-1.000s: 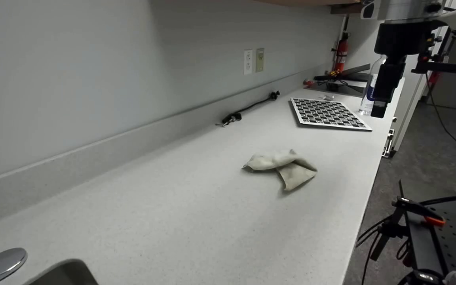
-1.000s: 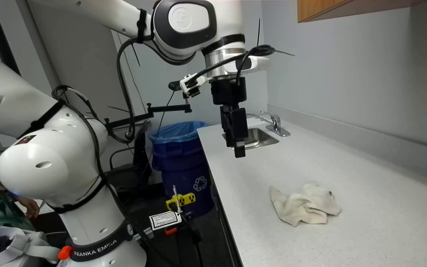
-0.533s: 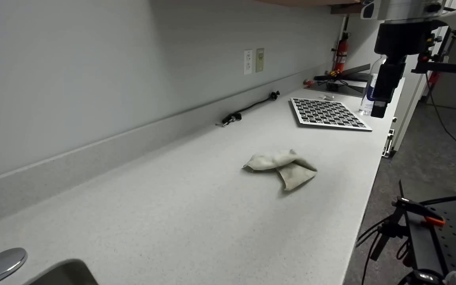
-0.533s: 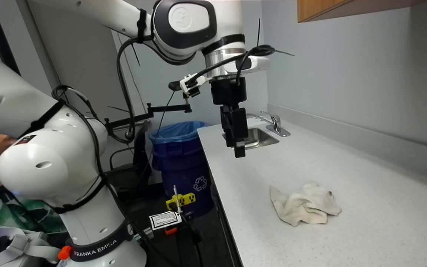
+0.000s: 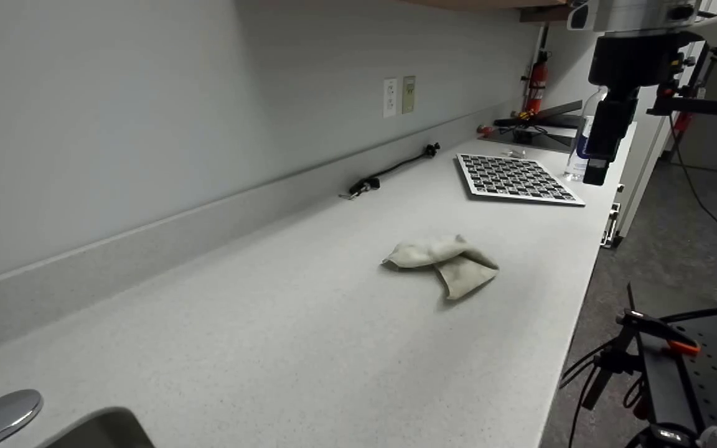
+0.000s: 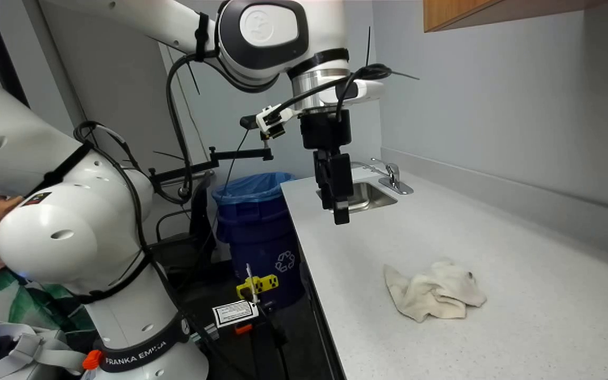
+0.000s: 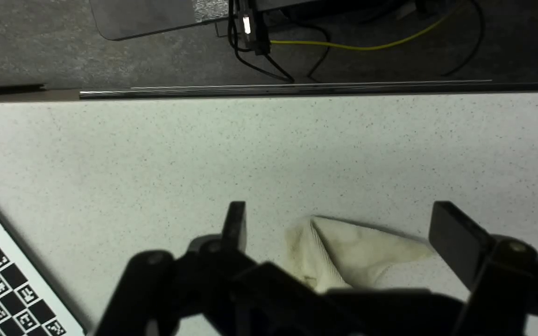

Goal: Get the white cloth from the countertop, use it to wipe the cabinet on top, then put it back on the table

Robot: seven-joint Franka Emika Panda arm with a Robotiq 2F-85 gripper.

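Getting that cloth [image 7: 357, 249] — lower middle, wrist view — I'd centre those wide-spread fingers [image 7: 456, 242] squarely over it before lowering.

The countertop [image 5: 284, 348] carries a cloth [image 5: 439, 256], checkered board [image 5: 514, 177] and, apparently, a bottle [image 5: 576, 160].

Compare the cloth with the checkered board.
The cloth is crumpled in loose folds; the checkered board is flat with straight edges. The cloth is pale and unpatterned; the board is patterned black and white. The cloth takes up less room than the board. Both lie on the counter, not touching.
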